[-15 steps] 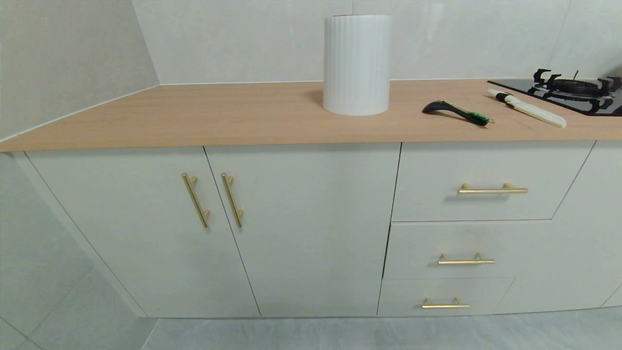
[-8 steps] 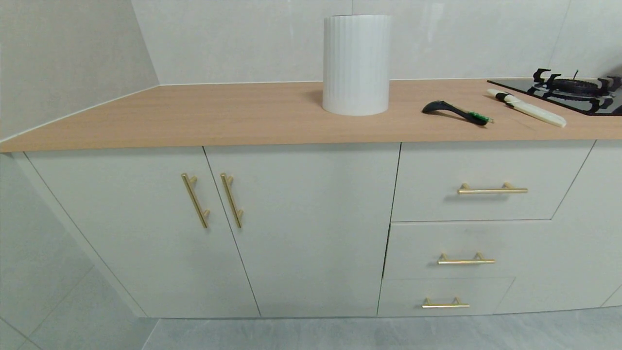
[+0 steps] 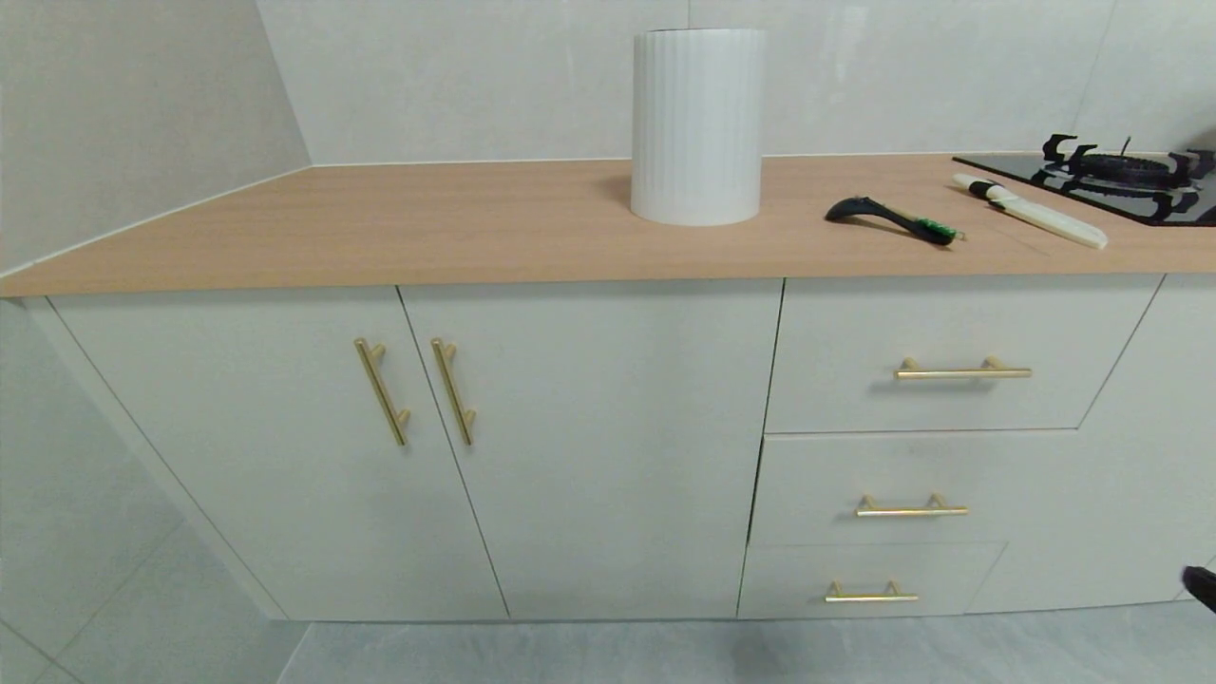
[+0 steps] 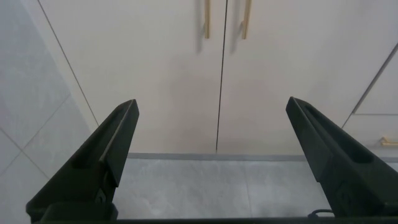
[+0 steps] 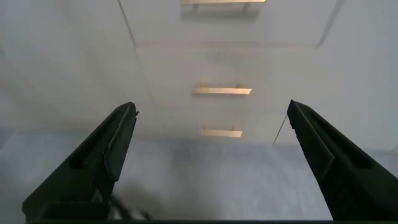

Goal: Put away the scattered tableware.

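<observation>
On the wooden countertop [image 3: 427, 223] stands a tall white ribbed container [image 3: 698, 123]. To its right lies a black-handled tool with a green tip [image 3: 891, 218]. Farther right, a white knife with a black band [image 3: 1031, 211] rests by the stove. My left gripper [image 4: 211, 104] is open and holds nothing; it is low, in front of the double cabinet doors [image 4: 221, 74]. My right gripper [image 5: 211, 107] is also open and holds nothing, low before the drawer stack [image 5: 222, 91]. A dark tip of the right arm [image 3: 1202, 584] shows at the head view's lower right edge.
A black gas stove [image 3: 1121, 176] sits at the counter's right end. Below the counter are two doors with gold handles [image 3: 416, 389] and three drawers with gold handles [image 3: 961, 370]. Tiled walls close the back and left. Grey floor [image 3: 570, 655] lies before the cabinets.
A dark tip of the right arm has come into the head view at the lower right edge. The things on the counter have not moved.
</observation>
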You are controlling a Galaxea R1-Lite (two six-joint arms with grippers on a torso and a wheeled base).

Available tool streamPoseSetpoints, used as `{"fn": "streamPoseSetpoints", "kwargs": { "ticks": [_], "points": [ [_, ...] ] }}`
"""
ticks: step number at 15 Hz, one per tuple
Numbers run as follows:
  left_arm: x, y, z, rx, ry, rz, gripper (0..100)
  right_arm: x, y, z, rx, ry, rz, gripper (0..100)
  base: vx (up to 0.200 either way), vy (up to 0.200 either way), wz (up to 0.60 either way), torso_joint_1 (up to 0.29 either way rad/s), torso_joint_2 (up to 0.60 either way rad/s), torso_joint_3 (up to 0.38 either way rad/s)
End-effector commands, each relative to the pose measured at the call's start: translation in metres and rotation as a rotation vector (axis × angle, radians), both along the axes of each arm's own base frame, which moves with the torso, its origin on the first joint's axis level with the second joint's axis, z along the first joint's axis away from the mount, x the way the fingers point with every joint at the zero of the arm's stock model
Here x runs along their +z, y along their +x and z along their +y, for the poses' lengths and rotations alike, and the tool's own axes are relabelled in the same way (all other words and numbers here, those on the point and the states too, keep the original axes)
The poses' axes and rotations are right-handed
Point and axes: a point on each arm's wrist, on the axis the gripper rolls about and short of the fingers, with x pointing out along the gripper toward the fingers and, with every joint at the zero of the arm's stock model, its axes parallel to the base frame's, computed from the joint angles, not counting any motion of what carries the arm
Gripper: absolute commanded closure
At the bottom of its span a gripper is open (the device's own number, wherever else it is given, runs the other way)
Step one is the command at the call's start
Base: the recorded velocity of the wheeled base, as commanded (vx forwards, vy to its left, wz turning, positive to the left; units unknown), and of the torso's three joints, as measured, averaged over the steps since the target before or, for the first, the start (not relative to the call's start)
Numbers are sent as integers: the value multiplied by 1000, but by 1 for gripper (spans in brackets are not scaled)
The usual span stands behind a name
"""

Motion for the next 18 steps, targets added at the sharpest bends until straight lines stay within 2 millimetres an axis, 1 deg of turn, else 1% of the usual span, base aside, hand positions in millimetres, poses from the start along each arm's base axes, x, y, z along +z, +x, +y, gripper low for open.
{"fn": "streamPoseSetpoints", "kwargs": {
  "ticks": [1,2,3,4,6,7,8,9,11,13,14,16,18],
  "points": [
    [0,0,0,0,0,1,0,-15,97,10,94,-17,299,0,0,0,0,0,0,0],
    [0,0,0,0,0,2,0,-20,119,13,119,-39,342,0,0,0,0,0,0,0],
    [0,0,0,1,0,1,0,-23,134,14,117,-40,367,0,0,0,0,0,0,0],
    [0,0,0,0,0,1,0,-27,145,14,115,-41,391,0,0,0,0,0,0,0],
    [0,0,0,1,0,1,0,-43,158,14,108,-42,442,0,0,0,0,0,0,0],
    [0,0,0,0,0,-1,0,-46,160,14,109,-44,457,0,0,0,0,0,0,0],
    [0,0,0,1,0,1,0,-58,165,14,98,-48,505,0,0,0,0,0,0,0],
    [0,0,0,1,0,-1,0,-69,175,8,70,-45,528,0,0,0,0,0,0,0],
    [0,0,0,1,0,-1,0,-86,196,0,30,-42,488,0,0,0,0,0,0,0],
    [0,0,0,1,0,-1,0,-104,211,-2,14,-44,486,0,0,0,0,0,0,0],
    [0,0,0,1,0,1,0,-109,216,-3,11,-45,476,0,0,0,0,0,0,0],
    [0,0,0,1,0,-1,0,-127,228,-7,-3,-41,464,0,0,0,0,0,0,0],
    [0,0,0,1,0,-1,0,-137,235,-8,-8,-41,447,0,0,0,0,0,0,0]
  ]
}}
